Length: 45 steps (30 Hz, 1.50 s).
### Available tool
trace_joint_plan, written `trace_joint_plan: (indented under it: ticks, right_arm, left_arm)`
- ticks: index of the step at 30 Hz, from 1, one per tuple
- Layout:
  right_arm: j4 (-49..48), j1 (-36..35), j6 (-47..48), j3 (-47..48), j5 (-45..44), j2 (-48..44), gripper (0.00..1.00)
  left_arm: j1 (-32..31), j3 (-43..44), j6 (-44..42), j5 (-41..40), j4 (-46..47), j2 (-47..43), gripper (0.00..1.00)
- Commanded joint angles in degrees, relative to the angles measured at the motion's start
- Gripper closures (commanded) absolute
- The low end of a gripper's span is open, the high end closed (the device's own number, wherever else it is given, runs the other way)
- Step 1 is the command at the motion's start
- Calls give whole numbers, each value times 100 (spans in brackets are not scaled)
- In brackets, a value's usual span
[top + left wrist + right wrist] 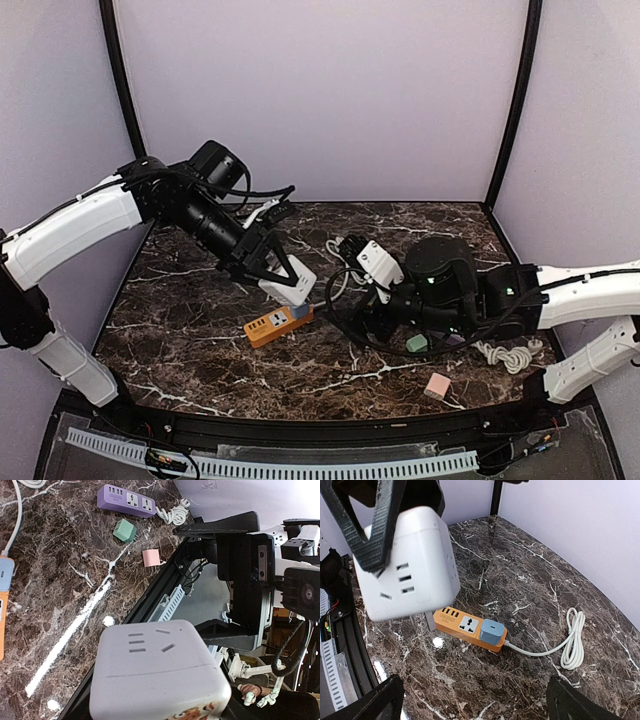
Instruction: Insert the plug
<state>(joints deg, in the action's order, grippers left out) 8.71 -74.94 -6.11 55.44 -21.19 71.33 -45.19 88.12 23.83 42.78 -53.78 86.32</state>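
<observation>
1. My left gripper (pixel 275 272) is closed part-way round the white cube plug (pixel 405 565), its black fingers clamped on opposite sides. The cube hangs in the air, not yet seated in anything.
2. Just beneath it lies the orange power strip (pixel 465 625), flat on the marble table (pixel 530 580). A grey prong (pixel 429 620) shows under the cube, above the strip's USB end. I can't tell whether it touches.
3. I judge this the alignment step: plug carried over, insertion not begun. The free universal socket (pixel 469 625) sits in the middle of the strip, so the cube looks offset from it. Next I need to slide toward that socket, square the prongs to the slots and press straight down.
4. What crowds me is the blue plug (pixel 492 631), already seated right beside the free socket. The bulky cube may foul it. The strip is loose too, so a skewed push could shove it.
5. My right gripper (pixel 476 700) is spread wide and holds nothing. It sits off to the side of the strip and could pin it down if needed.
6. Farther out, the strip's white cord (pixel 572 645) ends in a bundled loop.
7. Well apart on my right side lie a purple power strip (pixel 126 501), a green adapter (pixel 124 530) and a pink adapter (pixel 150 557), none of them in my path.
</observation>
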Motion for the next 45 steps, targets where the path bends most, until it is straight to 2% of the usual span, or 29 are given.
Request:
trace_joint_plan:
  ticks: [1, 8, 13, 16, 19, 22, 27, 31, 38, 45]
  right_arm:
    - [179, 82, -25, -164, -77, -231, 1]
    - [212, 394, -110, -424, 213, -588, 1]
    - [299, 673, -43, -552, 235, -786, 1]
    - [352, 822, 17, -574, 248, -853, 1]
    - [397, 919, 57, -570, 189, -858, 1]
    - [398, 960, 85, -578, 183, -858, 1]
    - [384, 985, 151, -578, 190, -788, 1]
    - [372, 997, 170, -631, 169, -809, 1]
    - [350, 992, 101, -774, 168, -944, 1]
    - [289, 991, 60, -998, 266, -1219, 1]
  left_arm:
    - [62, 299, -455, -446, -395, -78, 99]
    - [64, 371, -1072, -1101, -387, -293, 99]
    - [64, 390, -1553, -1975, -409, -481, 99]
    - [65, 406, -2100, -2409, -613, -493, 99]
    - [68, 477, -2597, -3188, -849, -474, 99]
    - [67, 492, -3157, -3527, -1073, -378, 99]
    - [73, 587, -4080, -3528, -1457, -29, 99]
    - [132, 826, -4541, -2989, -1870, 431, 99]
    - [268, 1027, -4569, -2049, -2087, 943, 99]
    - [426, 1143, -4614, -1709, -2004, 1461, 99]
